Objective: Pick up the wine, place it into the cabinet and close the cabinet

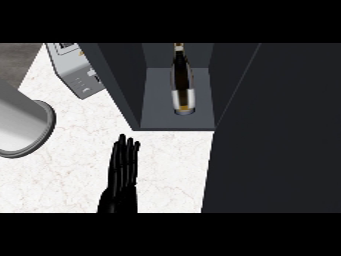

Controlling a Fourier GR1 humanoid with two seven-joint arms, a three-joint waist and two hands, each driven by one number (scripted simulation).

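I see wine bottle (182, 82) upright inside the open cabinet (155, 102), beyond and right of my left hand (123, 167), not touching. Hand's fingers straight, holding nothing, above table (47, 182).

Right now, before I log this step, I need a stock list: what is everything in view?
wine bottle: one, dark with a pale band, standing inside the cabinet
cabinet: one, dark grey, open, top centre
cabinet door: one, dark, swung open, right side
appliance: one, silver-grey, top left beside the cabinet
cylinder: one, grey, left edge; what it is I cannot tell
counter: one, white marbled
left hand: one, black, open, fingers up, lower centre-left, holding nothing
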